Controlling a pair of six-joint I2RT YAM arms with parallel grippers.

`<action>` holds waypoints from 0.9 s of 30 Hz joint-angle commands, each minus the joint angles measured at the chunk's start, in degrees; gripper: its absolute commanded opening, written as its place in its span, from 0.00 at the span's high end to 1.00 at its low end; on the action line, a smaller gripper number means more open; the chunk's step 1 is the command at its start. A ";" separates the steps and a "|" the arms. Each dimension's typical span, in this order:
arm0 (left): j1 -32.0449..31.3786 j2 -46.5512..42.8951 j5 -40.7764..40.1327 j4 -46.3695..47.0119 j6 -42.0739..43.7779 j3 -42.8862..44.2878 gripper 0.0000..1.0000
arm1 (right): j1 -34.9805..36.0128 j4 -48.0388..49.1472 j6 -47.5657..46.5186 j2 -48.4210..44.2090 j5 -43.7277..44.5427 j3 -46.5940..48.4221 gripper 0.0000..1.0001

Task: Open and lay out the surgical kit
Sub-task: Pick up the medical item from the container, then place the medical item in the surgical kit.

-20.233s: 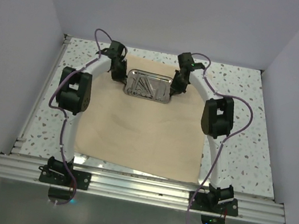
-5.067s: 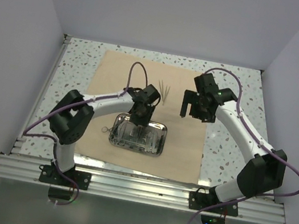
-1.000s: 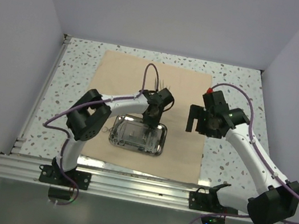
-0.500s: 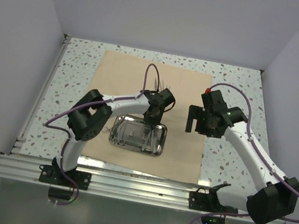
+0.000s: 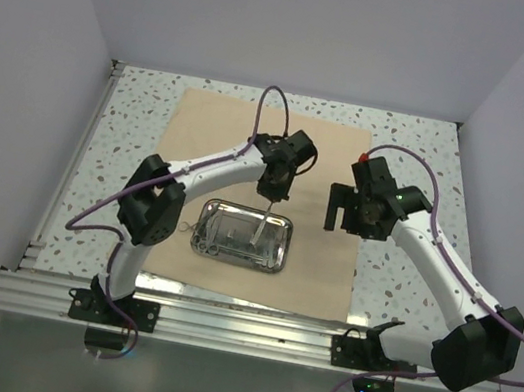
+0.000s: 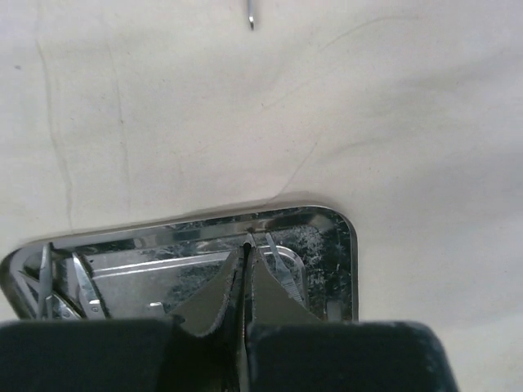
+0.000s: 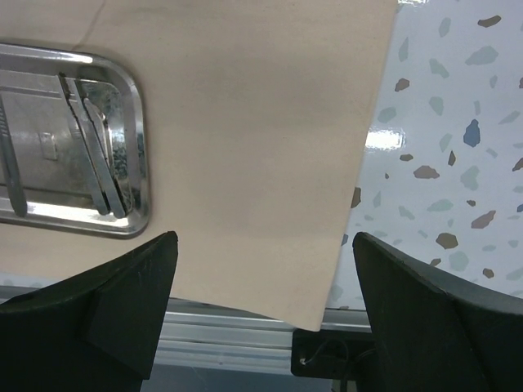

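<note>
steel tray (image 7: 136, 155) holds instruments (image 7: 94, 155); left claw (image 6: 248, 249) pinches thin tool (image 5: 258, 228) above

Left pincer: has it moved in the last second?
Yes. The left pincer, shut on a thin instrument, has shifted from the steel tray toward the cloth's far edge.

My white, dark-speckled bench (image 5: 126, 132) carries the beige cloth wrap (image 5: 213, 127) spread flat directly on it, speckled surface bare on either side, the sheet's near edge close to the aluminium rail (image 5: 238, 329).
</note>
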 commanded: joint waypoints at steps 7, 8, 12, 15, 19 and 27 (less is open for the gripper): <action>12.10 5.52 -4.59 -1.86 11.40 17.57 1.00 | -0.10 -0.83 1.44 -1.33 2.22 1.77 0.07; 12.90 7.80 -4.85 -0.55 12.38 19.24 1.00 | -0.09 -1.53 1.71 -1.59 2.40 1.59 0.07; 15.98 12.30 -3.81 5.32 15.55 24.53 1.00 | -0.18 -2.85 2.67 -2.39 2.66 0.54 0.07; 17.91 15.28 -3.01 10.00 16.52 25.67 1.00 | -0.09 -3.56 3.02 -2.04 2.84 0.53 0.07; 19.85 18.62 -3.54 15.27 17.22 26.46 1.00 | -0.09 -4.26 3.73 -0.63 2.49 1.24 0.07; 21.43 23.55 -6.52 21.69 21.88 31.74 0.99 | -0.18 -4.88 4.61 0.69 2.31 1.15 0.08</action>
